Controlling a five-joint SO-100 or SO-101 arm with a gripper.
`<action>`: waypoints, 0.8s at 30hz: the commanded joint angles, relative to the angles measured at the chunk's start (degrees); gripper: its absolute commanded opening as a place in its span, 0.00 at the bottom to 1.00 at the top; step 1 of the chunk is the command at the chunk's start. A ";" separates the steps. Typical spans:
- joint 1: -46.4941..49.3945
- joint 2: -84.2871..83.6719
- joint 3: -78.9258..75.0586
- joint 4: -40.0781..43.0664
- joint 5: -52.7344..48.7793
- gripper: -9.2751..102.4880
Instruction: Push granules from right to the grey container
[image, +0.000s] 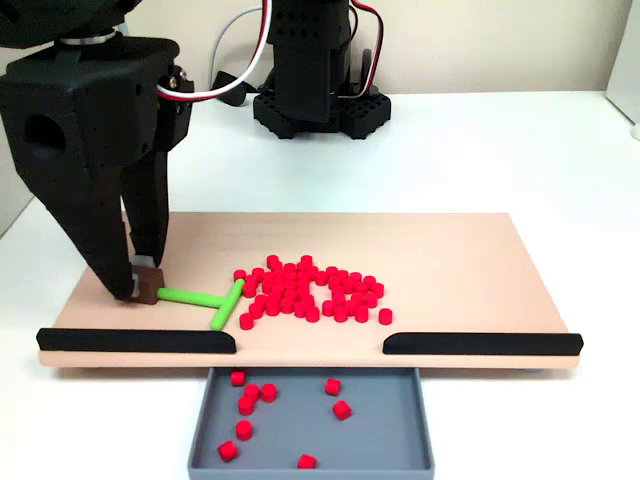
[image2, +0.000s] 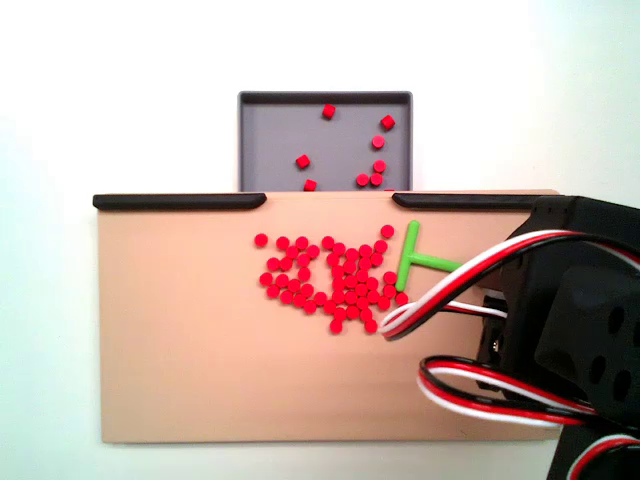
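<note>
Beige board (image: 470, 260) w/ black bars (image: 480, 343) at front edge; grey container (image: 312, 425) just below gap, few granules inside. Gripper (image: 143, 283) pinching green T-stick (image: 205, 298) by its handle end. Most granules (image: 310, 292) clustered mid-board, beside stick's crossbar.

Open gap (image: 310, 345) between black bars (image: 137, 340).

Arm: matte black plastic body throughout.
Gripper (image: 140, 285) has two long, tapering black fingers under a blocky housing with a round hole in its side. Red, white and black cables (image2: 470, 275) loop from the housing. The base (image: 318, 108) is black with studded edges.
</note>
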 joint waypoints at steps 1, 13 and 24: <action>-0.70 0.44 -2.11 -0.35 -24.87 0.08; -1.58 0.79 -2.11 -0.44 -17.67 0.08; -2.46 0.26 -2.81 -0.44 -10.81 0.08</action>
